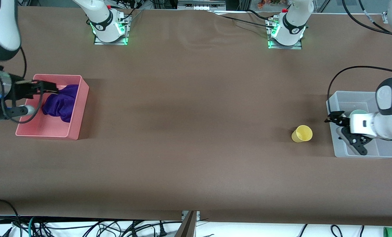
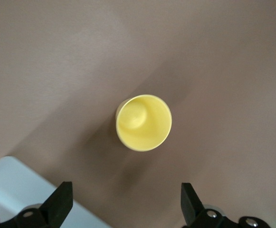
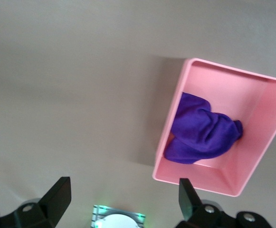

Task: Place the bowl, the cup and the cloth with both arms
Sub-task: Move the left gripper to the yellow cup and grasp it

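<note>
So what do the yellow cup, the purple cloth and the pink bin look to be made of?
The cup looks like smooth, matte plastic, hedged: even colour, no glaze glints. The cloth is soft fabric, shown by its wrinkled folds. The pink bin seems moulded plastic with thin, uniform, slightly glossy walls.

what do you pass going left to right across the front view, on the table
right gripper → pink bin holding the cloth → cup → left gripper → clear bin holding the bowl
</note>
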`<action>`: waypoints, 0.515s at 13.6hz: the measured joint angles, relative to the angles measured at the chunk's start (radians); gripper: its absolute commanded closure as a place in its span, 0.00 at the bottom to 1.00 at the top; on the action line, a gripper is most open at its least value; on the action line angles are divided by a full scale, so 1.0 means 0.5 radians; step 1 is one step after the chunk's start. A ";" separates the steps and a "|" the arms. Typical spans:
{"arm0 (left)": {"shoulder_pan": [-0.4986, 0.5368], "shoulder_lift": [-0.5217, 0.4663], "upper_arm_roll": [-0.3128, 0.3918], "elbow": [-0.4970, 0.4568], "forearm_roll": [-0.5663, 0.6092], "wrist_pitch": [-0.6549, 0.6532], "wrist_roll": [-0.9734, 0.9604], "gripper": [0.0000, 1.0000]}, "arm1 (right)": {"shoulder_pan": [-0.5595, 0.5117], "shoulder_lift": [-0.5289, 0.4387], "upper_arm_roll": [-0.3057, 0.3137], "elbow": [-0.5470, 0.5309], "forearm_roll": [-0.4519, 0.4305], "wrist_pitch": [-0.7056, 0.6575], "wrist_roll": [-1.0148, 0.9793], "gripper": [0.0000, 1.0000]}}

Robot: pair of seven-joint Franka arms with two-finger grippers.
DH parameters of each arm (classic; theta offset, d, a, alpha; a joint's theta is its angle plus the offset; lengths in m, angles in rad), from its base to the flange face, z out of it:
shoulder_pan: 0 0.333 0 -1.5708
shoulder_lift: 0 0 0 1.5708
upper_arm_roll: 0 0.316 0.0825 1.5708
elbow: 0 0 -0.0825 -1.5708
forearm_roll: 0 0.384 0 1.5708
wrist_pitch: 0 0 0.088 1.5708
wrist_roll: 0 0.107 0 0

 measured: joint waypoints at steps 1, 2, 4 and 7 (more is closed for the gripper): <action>-0.002 0.036 0.000 -0.004 -0.045 0.006 -0.060 0.00 | 0.001 -0.029 0.036 0.001 0.000 0.002 0.023 0.00; 0.000 0.077 0.002 -0.005 -0.065 0.036 -0.118 0.00 | 0.000 -0.053 0.046 0.004 0.000 0.007 0.031 0.00; 0.004 0.154 0.003 -0.006 -0.080 0.132 -0.230 0.00 | -0.008 -0.091 0.045 0.033 0.000 0.048 0.032 0.00; -0.011 0.239 0.001 -0.006 -0.173 0.213 -0.320 0.00 | -0.012 -0.149 0.044 0.050 0.000 0.068 0.032 0.00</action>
